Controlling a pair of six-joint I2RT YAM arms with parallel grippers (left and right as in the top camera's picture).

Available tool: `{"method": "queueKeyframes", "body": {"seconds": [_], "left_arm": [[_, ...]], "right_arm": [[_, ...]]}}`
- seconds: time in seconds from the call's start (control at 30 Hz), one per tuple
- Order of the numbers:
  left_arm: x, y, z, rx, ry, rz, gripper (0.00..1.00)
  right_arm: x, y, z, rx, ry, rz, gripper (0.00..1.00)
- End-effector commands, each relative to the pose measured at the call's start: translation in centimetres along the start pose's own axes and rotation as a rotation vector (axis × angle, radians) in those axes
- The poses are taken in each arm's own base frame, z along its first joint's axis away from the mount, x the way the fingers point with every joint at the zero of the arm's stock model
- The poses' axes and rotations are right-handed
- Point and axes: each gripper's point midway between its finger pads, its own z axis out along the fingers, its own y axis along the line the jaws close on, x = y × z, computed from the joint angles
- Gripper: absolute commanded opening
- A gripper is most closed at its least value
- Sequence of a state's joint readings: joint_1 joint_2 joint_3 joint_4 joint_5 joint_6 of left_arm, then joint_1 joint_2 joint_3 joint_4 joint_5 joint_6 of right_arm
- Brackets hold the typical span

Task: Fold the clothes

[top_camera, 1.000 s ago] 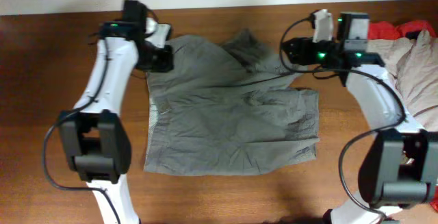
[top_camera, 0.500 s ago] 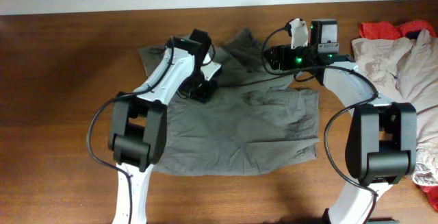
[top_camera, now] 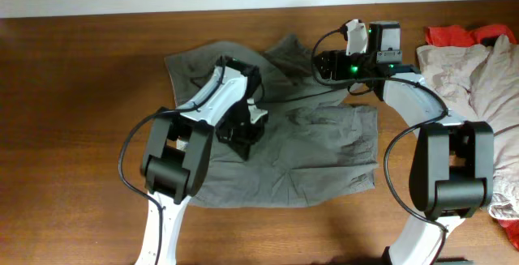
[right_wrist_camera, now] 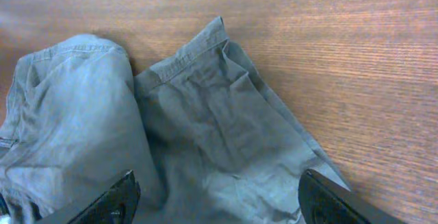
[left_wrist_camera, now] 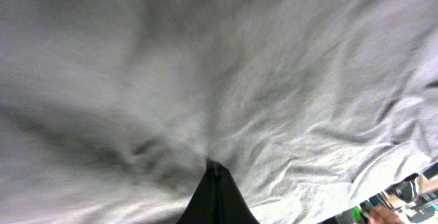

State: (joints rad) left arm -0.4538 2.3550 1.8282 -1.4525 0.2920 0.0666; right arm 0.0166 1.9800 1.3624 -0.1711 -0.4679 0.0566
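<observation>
A pair of grey shorts (top_camera: 324, 156) lies spread on the wooden table (top_camera: 73, 135), with some folds at its top edge. My left gripper (top_camera: 243, 133) is over the middle of the shorts. In the left wrist view its fingers (left_wrist_camera: 215, 166) are shut, and the fabric (left_wrist_camera: 274, 59) creases toward the tips as if pinched. My right gripper (top_camera: 319, 66) hovers over the top right part of the shorts. In the right wrist view its jaws (right_wrist_camera: 219, 203) are wide open and empty above a shorts leg (right_wrist_camera: 205, 128).
A pile of other clothes lies at the right edge of the table: beige cloth (top_camera: 486, 70) and red cloth (top_camera: 454, 34). Bare wood lies to the left and in front of the shorts. The table's far edge meets a white wall.
My left gripper has moved from the shorts' top left corner toward their middle and then nearer to me. My right gripper shifted slightly left over the top edge and then held still.
</observation>
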Motion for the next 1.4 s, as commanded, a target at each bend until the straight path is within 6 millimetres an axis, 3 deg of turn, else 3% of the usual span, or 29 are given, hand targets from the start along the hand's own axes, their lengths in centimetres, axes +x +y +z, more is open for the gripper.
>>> {"method": "queueKeyframes", "body": {"seconds": [0.0, 0.27, 0.57, 0.73, 0.9, 0.93, 1.0, 1.13, 1.27, 1.37], "left_arm": [[0.4, -0.8, 1.7, 0.028, 0.039, -0.008, 0.01], [-0.4, -2.0, 2.3, 0.011, 0.012, 0.039, 0.01], [-0.4, -2.3, 2.4, 0.007, 0.011, 0.048, 0.01], [-1.1, -2.3, 2.5, 0.006, -0.016, 0.058, 0.01], [-1.1, -2.3, 2.5, 0.006, -0.016, 0.058, 0.01], [-1.1, -2.3, 2.5, 0.006, -0.016, 0.058, 0.01], [-1.1, -2.3, 2.5, 0.006, -0.015, 0.058, 0.01], [-1.0, -2.1, 2.5, -0.009, -0.013, 0.057, 0.01], [-1.0, -2.0, 2.5, -0.012, -0.014, 0.057, 0.01], [-1.2, -2.0, 2.5, -0.012, -0.02, 0.06, 0.01]], "right_arm": [[-0.7, -0.1, 0.2, 0.007, -0.022, -0.01, 0.79], [0.3, -1.6, 3.0, 0.007, -0.035, -0.103, 0.79], [4.0, -2.7, 7.1, -0.055, 0.01, -0.081, 0.78], [5.8, -2.5, 8.3, -0.067, 0.051, -0.073, 0.62], [6.3, -2.4, 8.7, -0.07, 0.061, -0.073, 0.34], [6.1, -2.5, 8.6, -0.07, 0.059, -0.071, 0.3], [5.5, -2.7, 8.2, -0.07, 0.054, -0.055, 0.04], [2.9, -3.3, 5.9, -0.07, 0.031, -0.035, 0.04], [-0.9, -6.5, 1.9, 0.042, -0.018, 0.086, 0.04], [-2.2, -8.9, -0.4, 0.095, -0.039, 0.165, 0.04]]}}
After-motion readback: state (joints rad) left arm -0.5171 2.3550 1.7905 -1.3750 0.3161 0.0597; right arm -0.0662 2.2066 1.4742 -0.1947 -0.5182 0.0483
